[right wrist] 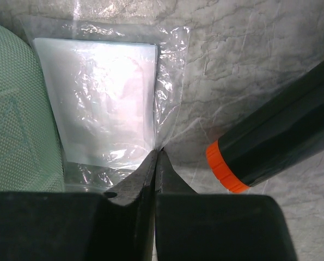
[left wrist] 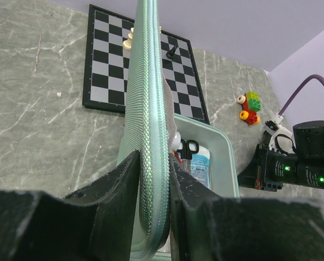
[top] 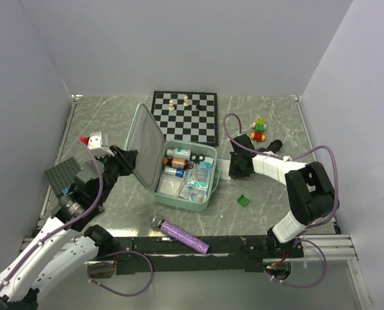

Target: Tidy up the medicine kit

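Note:
The mint-green medicine kit (top: pixel 208 200) lies open mid-table with bottles and packets inside. Its hinged lid (top: pixel 145 143) stands raised on the left. My left gripper (top: pixel 128 160) holds the lid's zip edge; in the left wrist view the lid (left wrist: pixel 148 81) runs between the fingers (left wrist: pixel 118 185) of the gripper (left wrist: pixel 153 160). My right gripper (top: pixel 235 166) is at the kit's right side, shut on the edge of a clear plastic packet (top: pixel 224 169). In the right wrist view the gripper (right wrist: pixel 157 155) pinches the packet (right wrist: pixel 102 92), which holds a white pad and lies beside the kit's wall (right wrist: pixel 17 109).
A chessboard (top: pixel 185 116) with a few pieces lies behind the kit. A black cylinder with an orange ring (right wrist: pixel 281 136) lies right of the packet. A purple glitter tube (top: pixel 185 236), a green block (top: pixel 243 200), a brick toy (top: pixel 259 129) and a grey studded plate (top: pixel 66 173) lie around.

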Motion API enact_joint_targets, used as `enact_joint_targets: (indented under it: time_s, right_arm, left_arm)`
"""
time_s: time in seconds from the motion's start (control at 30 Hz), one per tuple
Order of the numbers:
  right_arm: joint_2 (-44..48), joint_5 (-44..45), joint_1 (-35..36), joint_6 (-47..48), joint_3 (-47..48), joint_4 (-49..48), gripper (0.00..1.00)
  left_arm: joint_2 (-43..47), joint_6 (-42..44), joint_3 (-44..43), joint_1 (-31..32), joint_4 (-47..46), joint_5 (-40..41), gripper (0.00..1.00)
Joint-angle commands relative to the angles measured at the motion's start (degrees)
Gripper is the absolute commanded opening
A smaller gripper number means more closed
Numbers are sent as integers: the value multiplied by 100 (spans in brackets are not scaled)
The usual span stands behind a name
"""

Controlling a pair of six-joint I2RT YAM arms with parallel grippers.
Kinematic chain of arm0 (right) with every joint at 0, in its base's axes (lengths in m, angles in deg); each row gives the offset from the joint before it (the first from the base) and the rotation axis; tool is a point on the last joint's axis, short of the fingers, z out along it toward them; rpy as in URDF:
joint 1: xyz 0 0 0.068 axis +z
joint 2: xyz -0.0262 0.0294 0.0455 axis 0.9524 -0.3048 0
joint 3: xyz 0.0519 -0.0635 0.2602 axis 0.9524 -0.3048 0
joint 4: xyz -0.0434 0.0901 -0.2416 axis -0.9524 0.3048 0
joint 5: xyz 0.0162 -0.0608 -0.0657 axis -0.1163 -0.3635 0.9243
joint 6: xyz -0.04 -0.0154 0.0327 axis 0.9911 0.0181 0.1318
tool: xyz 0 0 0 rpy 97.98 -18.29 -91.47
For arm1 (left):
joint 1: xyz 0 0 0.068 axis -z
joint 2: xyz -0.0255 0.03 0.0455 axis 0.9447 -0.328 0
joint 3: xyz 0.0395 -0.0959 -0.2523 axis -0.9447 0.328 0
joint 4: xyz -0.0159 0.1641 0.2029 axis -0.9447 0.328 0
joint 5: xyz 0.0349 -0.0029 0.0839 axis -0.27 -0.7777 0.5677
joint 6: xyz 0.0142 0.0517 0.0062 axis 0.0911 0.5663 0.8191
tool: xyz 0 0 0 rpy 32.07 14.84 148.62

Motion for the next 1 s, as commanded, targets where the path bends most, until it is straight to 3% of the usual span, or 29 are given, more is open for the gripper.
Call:
enact_joint_targets:
  time_s: [0.0, 0.37, 0.5, 0.6, 0.63, 0.67, 0.73, 0.8, 0.97]
  right_arm:
    - [268, -27, 46, -132, -173, 41, 0]
    - [2140, 334, 46, -9, -156, 603, 0]
    - [2589, 237, 46, 87, -165, 638, 0]
    - [2433, -43, 37, 359, -33, 699, 0]
    - [2310, -148, 46, 473, -24, 708, 7]
    - [2126, -324, 46, 509, -33, 700, 21]
    - [1800, -457, 63, 518, -94, 639, 40]
    - [1589, -440, 107, 475, -225, 367, 54]
    - [1105, -194, 221, 351, -288, -20, 60]
  left_arm:
    - [-39, -58, -20, -7, -37, -159, 31]
    - [-12, -76, -11, -7, -46, -98, 31]
    - [-21, -102, -3, -7, -72, -133, 31]
    - [-56, -137, 15, -7, -90, -177, 31]
    - [-65, -155, 24, -7, -107, -186, 31]
    - [-74, -172, 33, -7, -125, -194, 31]
    - [-91, -216, 59, -7, -134, -221, 32]
    - [-91, -260, 77, -7, -134, -230, 32]
    - [-65, -304, 120, -15, -99, -256, 33]
